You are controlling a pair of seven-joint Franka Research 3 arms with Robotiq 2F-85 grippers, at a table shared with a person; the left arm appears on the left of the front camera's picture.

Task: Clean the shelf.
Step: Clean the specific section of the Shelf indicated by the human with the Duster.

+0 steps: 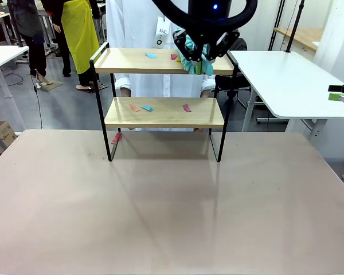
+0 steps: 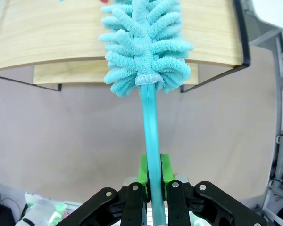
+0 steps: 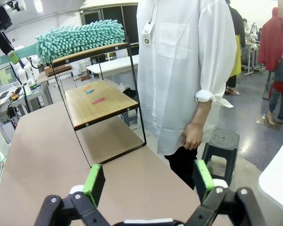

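Note:
The shelf [image 1: 160, 112] stands at the table's far side, with two wooden boards in a black frame. My left gripper [image 1: 199, 57] hangs over the right end of the top board [image 2: 47, 42], shut on the handle [image 2: 151, 141] of a teal fluffy duster [image 2: 146, 47]. The duster head [image 3: 80, 37] lies along that board. Small paper scraps lie there, a blue scrap [image 1: 151, 55] and a red scrap [image 1: 174, 57]. Three more scraps [image 1: 147, 107] sit on the lower board [image 3: 101, 103]. My right gripper [image 3: 148, 181] is open and empty, off to the right [image 1: 339, 96].
A person in a white shirt [image 3: 179, 70] stands right behind the shelf. One red scrap [image 1: 116, 137] lies on the table [image 1: 172, 206] by the shelf's left leg. A white table [image 1: 286, 80] stands at the right, a black stool [image 3: 221, 141] beside the person.

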